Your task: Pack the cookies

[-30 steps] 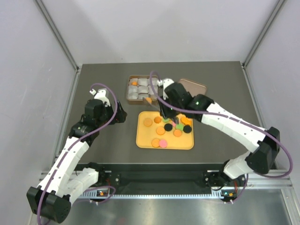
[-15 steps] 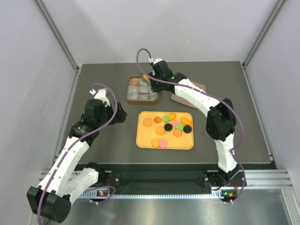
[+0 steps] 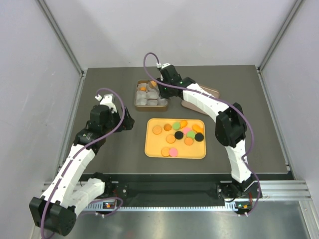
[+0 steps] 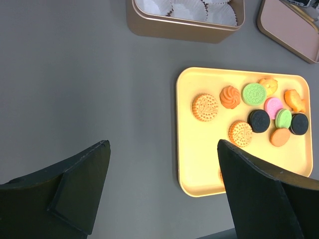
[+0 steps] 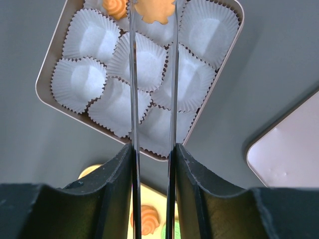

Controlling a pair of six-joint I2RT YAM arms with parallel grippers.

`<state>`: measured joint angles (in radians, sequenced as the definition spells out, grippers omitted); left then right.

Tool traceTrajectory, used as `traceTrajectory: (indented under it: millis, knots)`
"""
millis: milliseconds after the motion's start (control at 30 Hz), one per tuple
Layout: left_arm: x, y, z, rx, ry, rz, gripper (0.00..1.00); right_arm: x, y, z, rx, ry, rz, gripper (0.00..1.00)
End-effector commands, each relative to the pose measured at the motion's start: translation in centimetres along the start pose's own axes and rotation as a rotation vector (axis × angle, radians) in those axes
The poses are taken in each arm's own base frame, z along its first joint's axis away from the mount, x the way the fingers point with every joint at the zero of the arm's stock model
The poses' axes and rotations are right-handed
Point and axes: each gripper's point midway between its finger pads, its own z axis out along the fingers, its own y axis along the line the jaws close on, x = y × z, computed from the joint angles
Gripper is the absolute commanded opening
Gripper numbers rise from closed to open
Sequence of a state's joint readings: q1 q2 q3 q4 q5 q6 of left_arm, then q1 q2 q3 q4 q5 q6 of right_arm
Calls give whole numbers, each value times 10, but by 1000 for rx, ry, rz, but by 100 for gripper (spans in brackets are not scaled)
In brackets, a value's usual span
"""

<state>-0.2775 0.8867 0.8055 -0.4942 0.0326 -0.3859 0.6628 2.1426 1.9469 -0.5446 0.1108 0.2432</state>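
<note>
Several cookies lie on the yellow tray [image 3: 152, 149]: orange ones [image 3: 157, 130], two green ones [image 4: 254, 93], pink ones [image 4: 273, 107] and black ones [image 4: 259, 120]. My right gripper [image 3: 155, 85] hangs over the far side of the gold tin [image 3: 137, 102], shut on an orange scalloped cookie [image 5: 153, 11]. Another orange swirl cookie [image 5: 114, 7] sits in a paper cup in the tin [image 5: 40, 88]. The other white paper cups [image 5: 79, 82] are empty. My left gripper [image 3: 127, 121] is open and empty, well above the dark table left of the tray [image 4: 199, 164].
The tin's pinkish lid [image 3: 212, 92] lies on the table right of the tin; it also shows in the right wrist view [image 5: 289, 149] and the left wrist view [image 4: 291, 27]. Grey walls enclose the table.
My right arm has swung from over the tray to the far side of the tin, carrying the orange cookie. The left arm has stayed put.
</note>
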Motion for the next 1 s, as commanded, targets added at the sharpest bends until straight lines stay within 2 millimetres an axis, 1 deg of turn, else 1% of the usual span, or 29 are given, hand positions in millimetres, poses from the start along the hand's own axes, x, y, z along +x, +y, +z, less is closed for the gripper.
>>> traceTrajectory:
  millis: [0, 167, 300, 433, 533, 667, 833, 867, 900, 967]
  knots:
    - [-8, -2, 1, 13, -25, 6, 93, -26, 2, 1, -27, -69, 13, 34]
    - [-9, -2, 1, 17, -25, 6, 93, -21, 1, 8, -22, -56, 13, 36]
    - [-9, -2, 1, 17, -25, 3, 93, -18, 1, 12, -20, -48, 14, 40]
    - [-8, -2, 1, 20, -24, 3, 93, -22, 0, 10, -21, -56, 9, 44]
    - [-9, -2, 1, 21, -27, 3, 93, -29, 1, 5, -18, -71, 4, 46]
    - [-10, -3, 0, 24, -29, 2, 93, -43, 1, -8, -18, -99, 1, 47]
    - [-10, -4, -1, 29, -32, 2, 93, -68, 2, -40, -21, -166, -5, 47]
    - [-10, -4, -1, 29, -32, 2, 93, -69, 2, -45, -21, -166, -6, 46]
    - [-10, -3, -2, 28, -34, 2, 93, -74, 2, -56, -25, -179, -6, 46]
    - [-10, -3, -2, 29, -35, 2, 93, -68, 1, -65, -24, -167, -9, 44]
